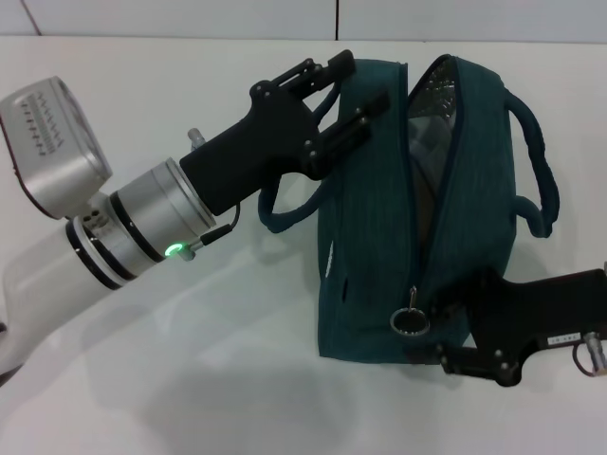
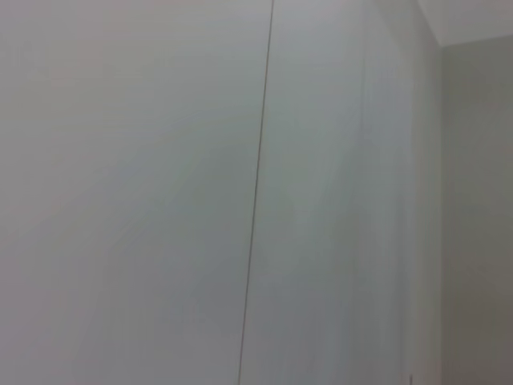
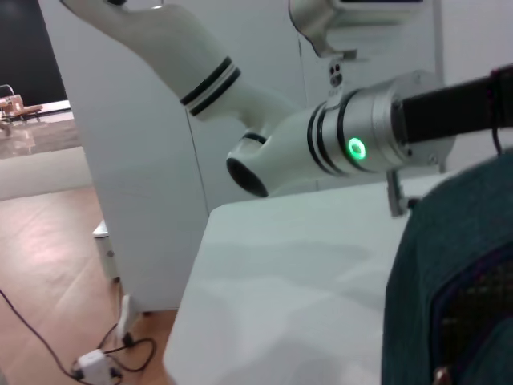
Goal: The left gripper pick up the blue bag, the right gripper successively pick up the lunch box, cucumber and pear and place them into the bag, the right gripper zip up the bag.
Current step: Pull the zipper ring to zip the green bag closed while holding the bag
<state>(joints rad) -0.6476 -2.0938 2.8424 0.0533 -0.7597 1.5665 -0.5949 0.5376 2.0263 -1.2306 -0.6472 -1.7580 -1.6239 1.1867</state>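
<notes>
— Where's the boxy teal-blue fabric bag (image 1: 379, 218)?

— On the white table (image 1: 190, 379), long axis six to twelve, partly unzipped.

— The claws?

— The silver-armed left gripper (image 1: 346, 90), at ten o'clock, is part open at the bag's top edge. The black right gripper (image 1: 455, 327), at five o'clock, by the metal ring pull (image 1: 410, 320): can't tell.

The blue bag (image 1: 417, 218) stood mid-desk, its mouth a narrow slit. The left end effector (image 1: 346, 90) blocked its far-left corner, the right end effector (image 1: 446, 355) its near end (by the ring pull). The desk (image 1: 190, 379) lay open along the near-left edge.
</notes>
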